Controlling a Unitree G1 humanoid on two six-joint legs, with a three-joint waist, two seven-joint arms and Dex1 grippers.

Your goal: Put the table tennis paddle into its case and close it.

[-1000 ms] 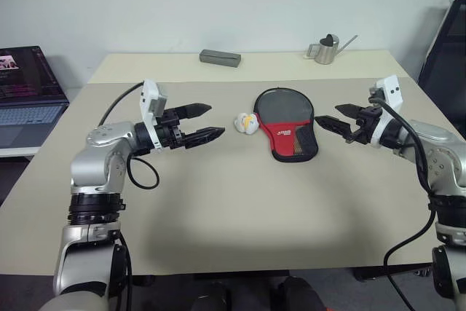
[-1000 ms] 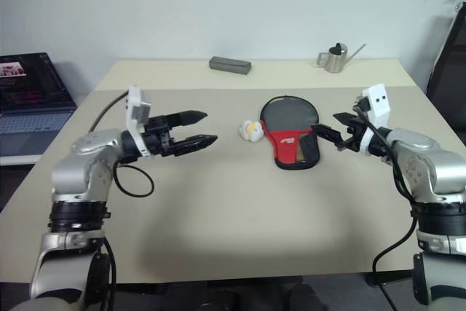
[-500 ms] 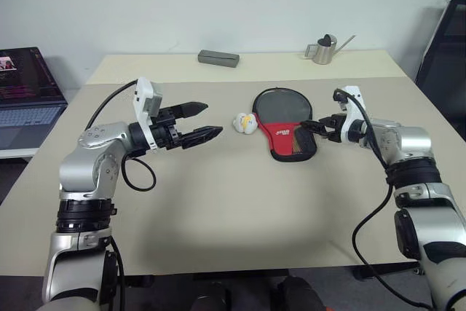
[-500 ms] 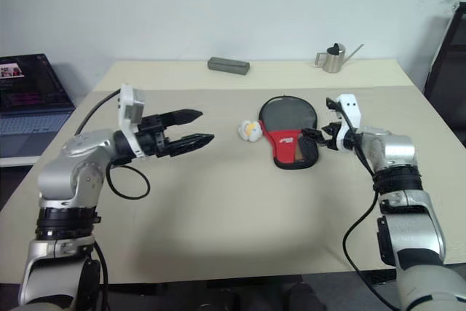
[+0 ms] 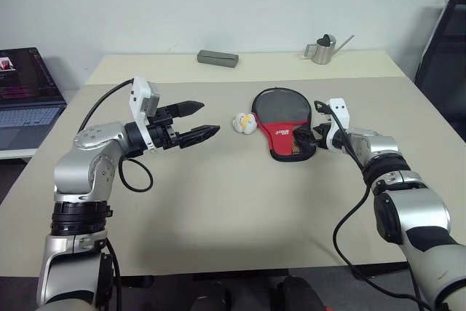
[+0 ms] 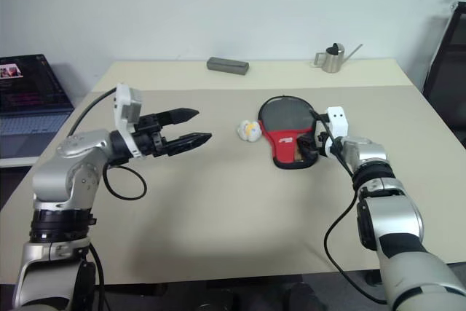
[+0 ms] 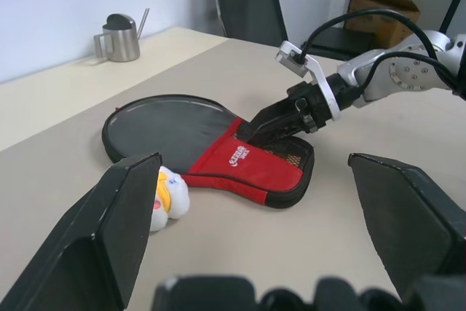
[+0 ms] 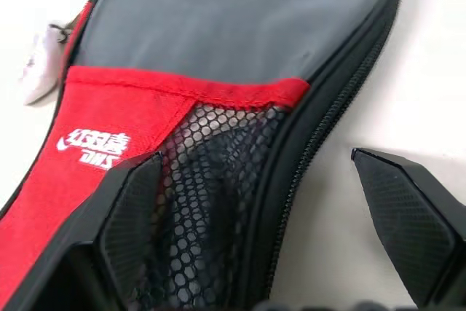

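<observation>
The case point(image 5: 285, 121), a black fabric pouch with a red-and-black mesh handle part and a white logo, lies flat on the table point(image 5: 233, 202) right of centre. The paddle is hidden; a brownish patch shows through the mesh point(image 8: 218, 180). My right gripper point(image 5: 314, 135) is low at the right edge of the case's handle part, open, with one finger point(image 8: 135, 216) over the mesh and the other point(image 8: 408, 216) over bare table beside the zip. My left gripper point(image 5: 210, 118) hovers open above the table, left of the case, pointing towards it.
A small white-and-yellow toy point(image 5: 245, 122) lies just left of the case. At the table's far edge sit a grey box point(image 5: 218, 57) and a metal watering can point(image 5: 320, 50). A laptop point(image 5: 25, 96) stands off the left side, a black chair point(image 5: 444, 49) at the right.
My right arm has moved left and down, bringing its open gripper from beside the case to the edge of the mesh handle part. The left gripper has stayed where it was.
</observation>
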